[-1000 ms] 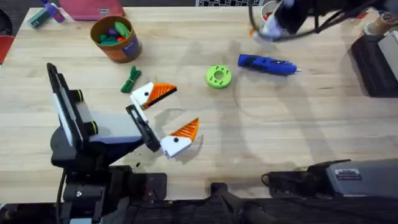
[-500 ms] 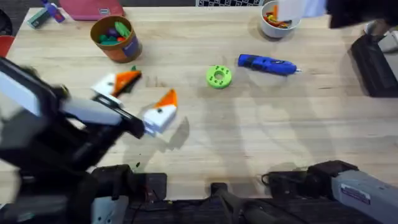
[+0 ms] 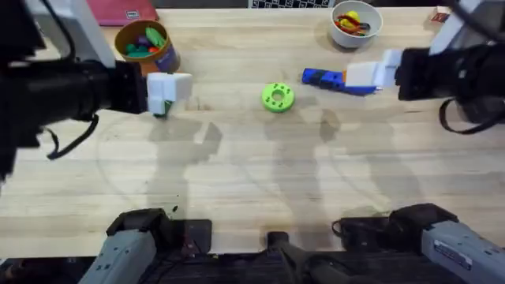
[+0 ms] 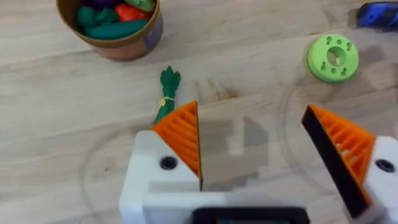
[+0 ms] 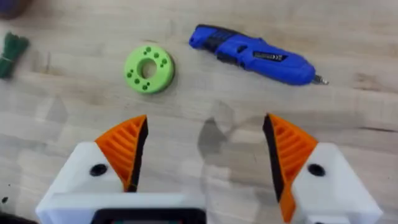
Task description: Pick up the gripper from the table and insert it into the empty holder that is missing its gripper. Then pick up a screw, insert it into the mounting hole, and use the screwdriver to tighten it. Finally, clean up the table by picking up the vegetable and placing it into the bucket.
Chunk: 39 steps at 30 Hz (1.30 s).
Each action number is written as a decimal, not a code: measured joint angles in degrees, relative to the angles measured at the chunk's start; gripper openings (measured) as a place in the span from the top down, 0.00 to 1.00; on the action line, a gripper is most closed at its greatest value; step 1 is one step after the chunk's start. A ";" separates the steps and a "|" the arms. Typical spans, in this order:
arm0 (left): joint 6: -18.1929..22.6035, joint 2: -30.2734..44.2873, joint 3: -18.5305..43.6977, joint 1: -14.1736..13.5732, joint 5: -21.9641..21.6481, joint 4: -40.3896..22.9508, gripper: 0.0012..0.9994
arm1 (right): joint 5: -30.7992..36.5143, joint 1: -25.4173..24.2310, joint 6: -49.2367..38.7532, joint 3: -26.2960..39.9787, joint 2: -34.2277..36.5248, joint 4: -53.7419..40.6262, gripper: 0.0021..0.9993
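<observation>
The green vegetable (image 4: 166,94) lies on the desk (image 3: 260,181) at the far left, just near of the brown bucket (image 3: 147,47), its long axis running near to far. It sits directly ahead of the left tool (image 4: 273,149), whose fingers stand wide and empty, so the left arm looks nearer. The right tool (image 5: 205,152), also wide and empty, hangs near the blue screwdriver (image 5: 255,55) and green ring (image 5: 149,68).

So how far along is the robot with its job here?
The gripper looks inserted and screwed on. Both hands are open and empty: the left hand hovers near the green vegetable, which is on the table beside the bucket; the right hand hovers near the blue screwdriver and green ring. Only putting the vegetable into the bucket remains.
</observation>
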 joint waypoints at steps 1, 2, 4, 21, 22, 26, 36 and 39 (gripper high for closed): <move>0.32 1.14 0.86 0.00 -0.87 -1.13 0.01 | -0.01 0.00 0.07 -0.29 0.09 -0.34 0.01; 0.76 2.09 1.68 0.00 -1.81 -2.53 0.01 | -0.01 0.00 0.19 -0.38 0.17 -0.51 0.01; 1.68 4.10 3.61 0.00 -4.97 -5.42 0.01 | -0.01 0.01 0.21 -0.39 0.26 -0.83 0.01; 12.43 38.12 8.55 0.11 -18.98 2.62 0.01 | -0.01 0.00 0.21 -0.40 0.25 -2.11 0.01; 12.88 40.04 8.55 0.11 -18.98 4.08 0.01 | -0.01 0.02 0.19 -0.40 0.25 -2.55 0.01; 14.36 46.28 8.55 0.11 -18.99 8.30 0.01 | -0.01 0.02 0.20 -0.40 0.25 -3.56 0.01; 15.93 51.79 9.29 0.08 -17.13 11.47 0.63 | -0.01 0.01 0.20 -0.40 0.25 -3.68 0.01; 16.21 52.03 9.76 -0.25 -16.35 11.32 0.97 | -0.01 0.02 0.21 -0.40 0.25 -3.70 0.01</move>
